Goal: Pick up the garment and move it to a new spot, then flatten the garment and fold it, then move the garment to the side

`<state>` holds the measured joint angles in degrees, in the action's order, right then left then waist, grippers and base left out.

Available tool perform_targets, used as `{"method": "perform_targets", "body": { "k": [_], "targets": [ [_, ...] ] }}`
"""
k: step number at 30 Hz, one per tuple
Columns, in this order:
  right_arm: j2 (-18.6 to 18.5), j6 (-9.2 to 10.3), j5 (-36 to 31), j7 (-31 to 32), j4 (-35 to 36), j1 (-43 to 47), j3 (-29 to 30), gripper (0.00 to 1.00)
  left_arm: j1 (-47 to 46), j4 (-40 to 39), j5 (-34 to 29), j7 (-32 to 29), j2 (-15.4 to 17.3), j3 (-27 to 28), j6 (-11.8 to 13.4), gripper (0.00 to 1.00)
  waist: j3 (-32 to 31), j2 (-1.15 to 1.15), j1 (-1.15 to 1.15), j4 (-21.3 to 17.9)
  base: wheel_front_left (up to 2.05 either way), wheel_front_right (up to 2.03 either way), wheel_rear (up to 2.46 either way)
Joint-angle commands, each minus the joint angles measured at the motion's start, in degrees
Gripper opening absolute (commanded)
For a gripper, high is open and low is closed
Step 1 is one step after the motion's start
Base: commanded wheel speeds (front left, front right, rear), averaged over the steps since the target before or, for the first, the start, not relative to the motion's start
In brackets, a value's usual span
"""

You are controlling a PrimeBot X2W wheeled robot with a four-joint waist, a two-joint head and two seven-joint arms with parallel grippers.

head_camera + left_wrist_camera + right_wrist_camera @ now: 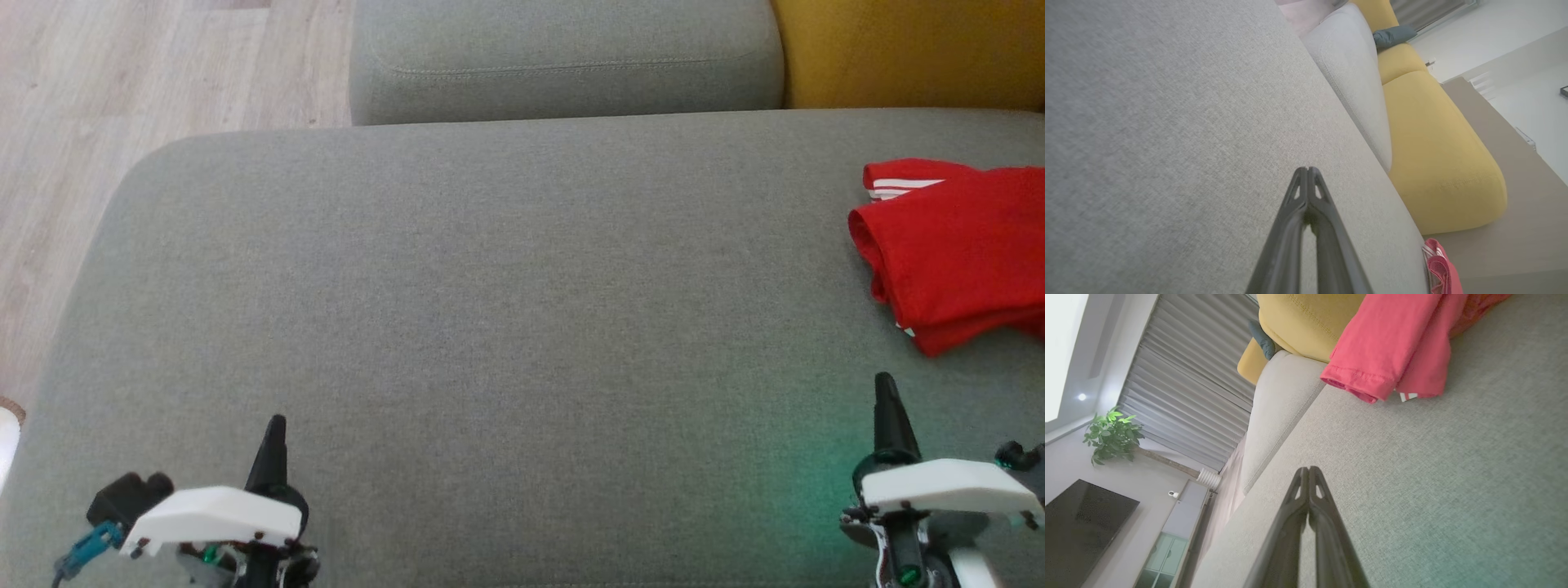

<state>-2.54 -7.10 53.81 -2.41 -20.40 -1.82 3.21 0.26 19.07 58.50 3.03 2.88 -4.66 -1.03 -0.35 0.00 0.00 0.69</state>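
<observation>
Our left gripper and right gripper hang over the near edge of the grey seat cushion, each with its fingers pressed together on nothing. The folded red garment lies on the cushion's right end, apart from both grippers
</observation>
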Motion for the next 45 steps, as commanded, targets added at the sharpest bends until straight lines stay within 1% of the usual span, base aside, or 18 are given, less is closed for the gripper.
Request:
{"method": "perform_targets", "body": {
  "k": [1,45],
  "targets": [
    [-0.21,-0.22,1.85,0.51,2.38,-3.12,-0.25,0.0,-3.48,-2.14,1.52,-0.3,0.12,1.92,-0.48,0.0,0.01,0.0,0.0,-0.01,0.0,0.0,0.0],
    [-0.31,-0.35,30.92,7.19,5.56,-4.12,2.59,0.0,-5.85,-4.42,27.16,-7.6,0.09,9.25,-5.24,0.0,0.42,0.0,0.0,-0.55,0.0,0.0,0.0]
  ]
}}
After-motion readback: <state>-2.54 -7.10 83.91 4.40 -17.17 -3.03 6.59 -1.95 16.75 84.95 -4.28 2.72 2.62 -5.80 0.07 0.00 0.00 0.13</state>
